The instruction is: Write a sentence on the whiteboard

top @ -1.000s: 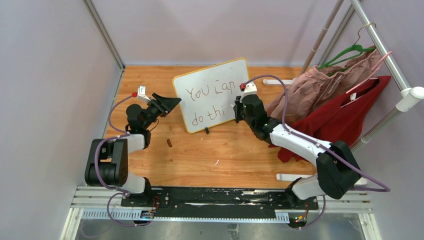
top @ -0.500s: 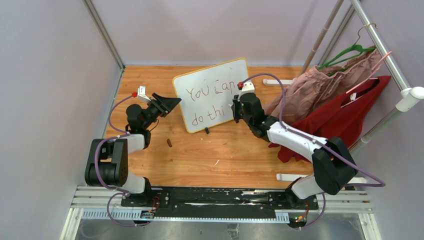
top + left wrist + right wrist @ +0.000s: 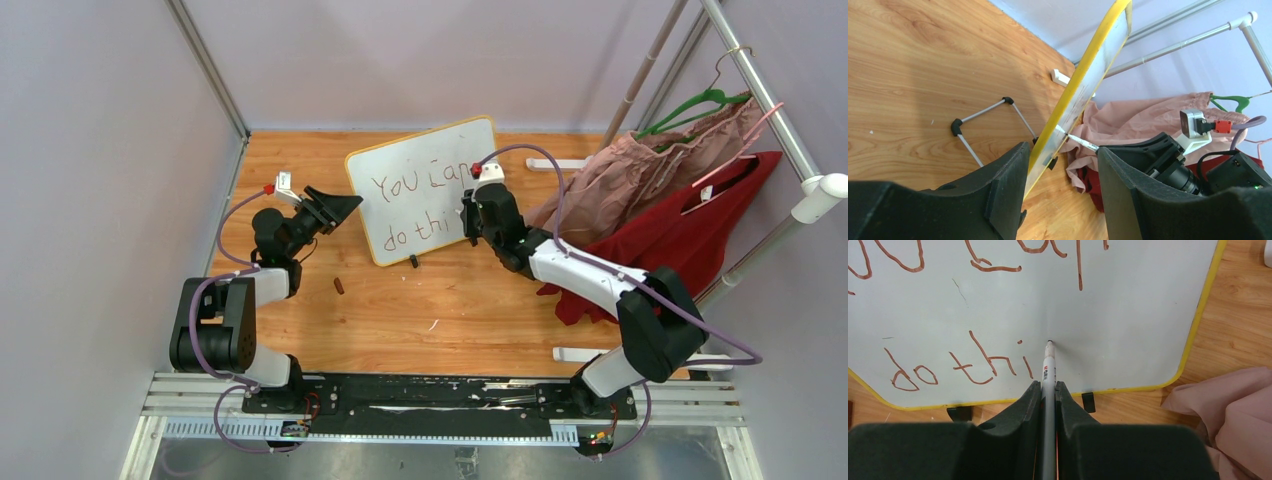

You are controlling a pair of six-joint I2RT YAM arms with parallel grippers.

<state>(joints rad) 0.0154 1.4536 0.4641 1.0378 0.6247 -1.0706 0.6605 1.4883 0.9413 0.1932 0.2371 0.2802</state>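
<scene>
Partway through the last word of the sentence (image 3: 990, 365): reads "You can do thi", lacking only the "s". Right fingers (image 3: 1029, 407) pinched narrow on the marker (image 3: 1049, 367), with its tip against the whiteboard (image 3: 425, 150) just right of the "i". Left fingers (image 3: 1005, 185) spread, straddling the left edge of the board, propped tilted at the back of the desk (image 3: 400, 310). Next, likely calls for one small S-curve under light, even pressure.

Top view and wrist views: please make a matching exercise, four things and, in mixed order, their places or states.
1. white rectangular whiteboard with yellow frame
2. thin white marker pen
3. green plastic hanger
4. left gripper

A. on the metal rail, far right
B. clamped in the right gripper
C. open, around the board's edge
D. standing propped on the wooden table

Pairs: 1-D, 2-B, 3-A, 4-C.
</scene>
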